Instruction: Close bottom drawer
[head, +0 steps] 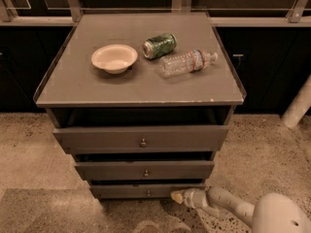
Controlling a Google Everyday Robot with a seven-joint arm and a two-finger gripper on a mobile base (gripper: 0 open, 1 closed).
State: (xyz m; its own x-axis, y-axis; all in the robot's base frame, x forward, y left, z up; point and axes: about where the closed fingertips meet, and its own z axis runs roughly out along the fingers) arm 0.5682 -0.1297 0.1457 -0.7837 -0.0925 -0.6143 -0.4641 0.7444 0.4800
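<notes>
The bottom drawer [141,192] is the lowest of three grey-brown drawer fronts, with a small dark knob [148,193] at its centre. It sits further back than the middle drawer [144,171] and the top drawer [141,139] above it. My gripper [176,196] is low at the right end of the bottom drawer's front, touching or almost touching it. My white arm [228,208] reaches in from the bottom right corner.
On the cabinet top [73,81] lie a cream bowl [114,58], a green can [159,45] on its side and a clear plastic bottle [187,62] on its side. Speckled floor [34,149] surrounds the cabinet. A white post [297,106] stands at the right.
</notes>
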